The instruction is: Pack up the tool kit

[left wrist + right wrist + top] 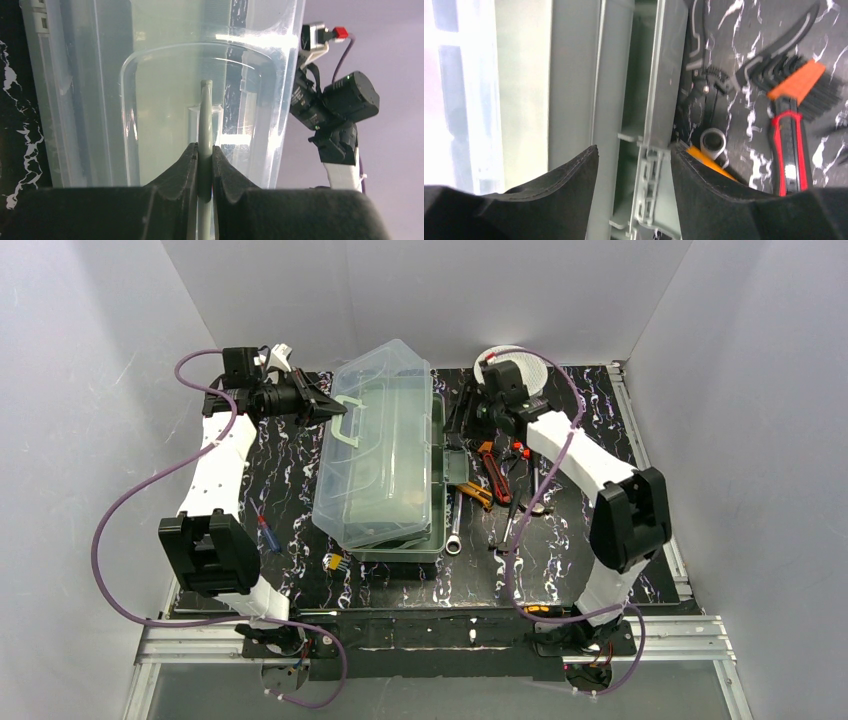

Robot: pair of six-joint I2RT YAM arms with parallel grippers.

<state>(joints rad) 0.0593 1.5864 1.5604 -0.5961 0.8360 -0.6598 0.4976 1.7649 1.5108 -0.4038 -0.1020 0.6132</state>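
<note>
Lid-holding step: your left hand (204,150) clamps the pale green plastic handle (206,110); your spread right hand (634,150) should next grip the toolbox wall (669,75).

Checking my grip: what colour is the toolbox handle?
Pale green handle, clearest in the left wrist view.

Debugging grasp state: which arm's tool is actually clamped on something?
The left tool, shut on the pale green handle; the right tool stands open, straddling the toolbox wall.

Round white spool (537,367) at the back right of black marbled table mat (570,575)
</note>
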